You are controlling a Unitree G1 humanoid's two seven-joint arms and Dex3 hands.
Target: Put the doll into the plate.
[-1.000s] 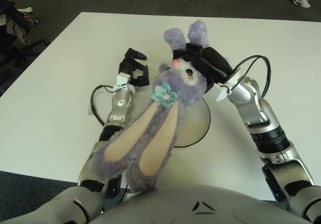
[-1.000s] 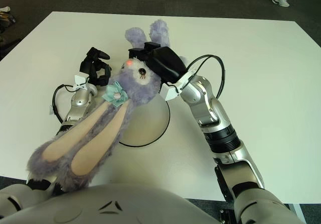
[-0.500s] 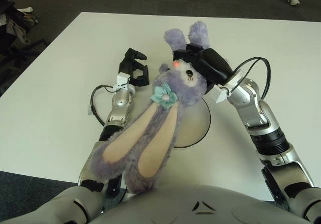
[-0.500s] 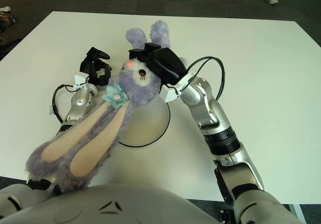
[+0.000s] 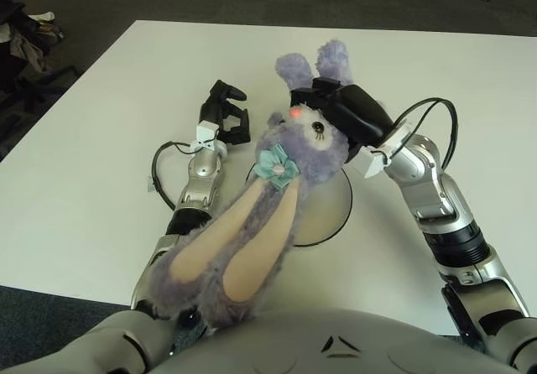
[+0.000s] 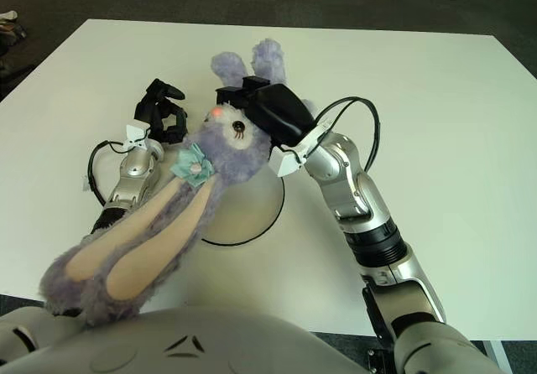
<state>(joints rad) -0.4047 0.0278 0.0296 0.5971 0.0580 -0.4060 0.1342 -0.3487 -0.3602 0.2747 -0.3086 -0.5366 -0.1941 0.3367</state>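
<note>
Left eye view showing right hand (image 5: 342, 110) clamping on the head of the purple plush rabbit doll (image 5: 277, 189), fingers wrapping around it just below the short legs. Holding the doll lifted above the white surface (image 5: 92, 156), head over the far rim of the round plate (image 5: 330, 210), long ears hanging down toward the robot's chest and covering the plate's left part. Teal bow (image 5: 277, 163) sitting at the base of the ears. Resting on the surface just left of the doll's head, left hand (image 5: 226, 112), fingers curling loosely, gripping nothing.
</note>
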